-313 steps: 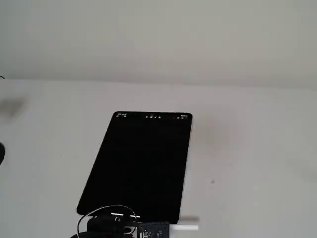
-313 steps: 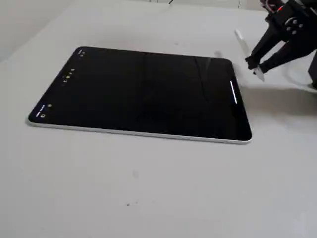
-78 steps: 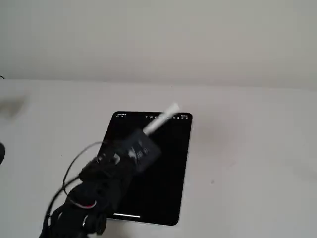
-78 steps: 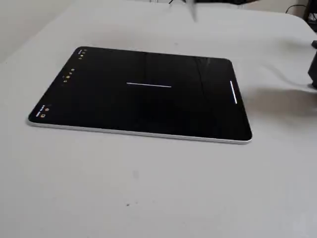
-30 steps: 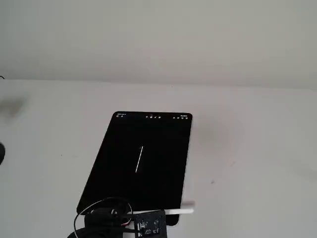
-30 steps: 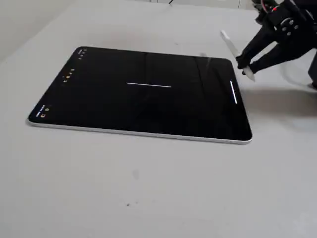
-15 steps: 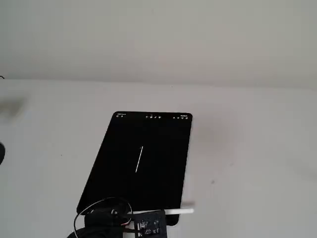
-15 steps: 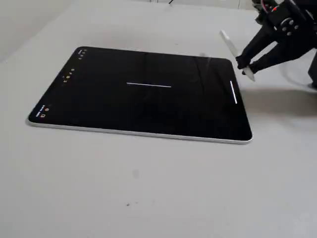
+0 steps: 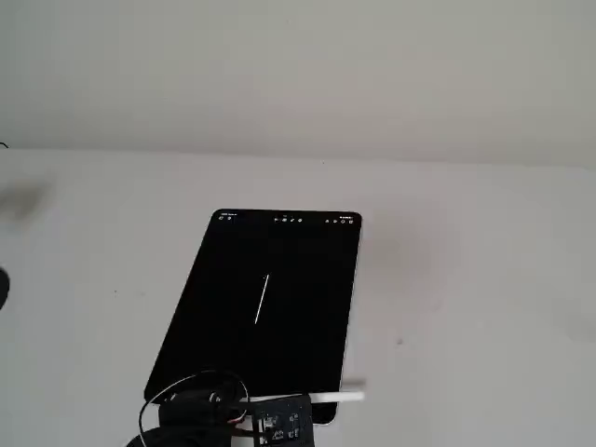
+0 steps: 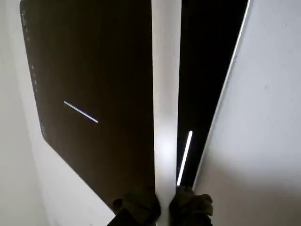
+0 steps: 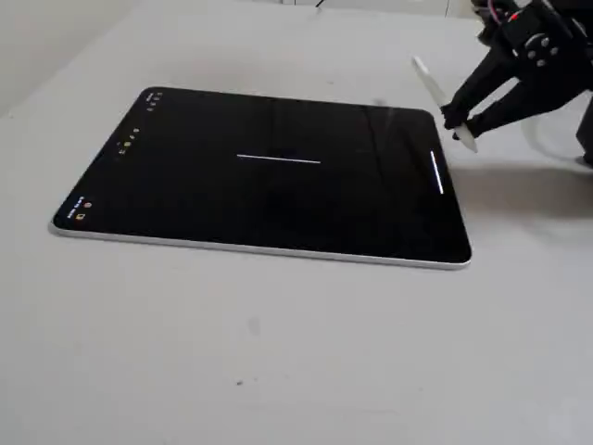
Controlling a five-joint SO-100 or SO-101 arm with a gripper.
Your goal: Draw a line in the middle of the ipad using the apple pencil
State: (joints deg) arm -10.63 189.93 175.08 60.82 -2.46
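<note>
Tablet (image 11: 269, 176) lies flat mid-worktop (image 11: 278, 352); thin white line (image 11: 279, 160) at screen centre. Tool (image 11: 458, 121) grips white stylus (image 11: 433, 88), held tilted above tablet's right short edge.

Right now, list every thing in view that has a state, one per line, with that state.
tablet: lying flat on the table, screen black, toolbar icons lit along one short edge.
line: drawn, a short white stroke near the middle of the screen.
stylus: held off the screen, raised beside the tablet's short edge, tilted.
tool: shut on the stylus, off to the side of the tablet.
table: bare grey surface under the tablet.
</note>
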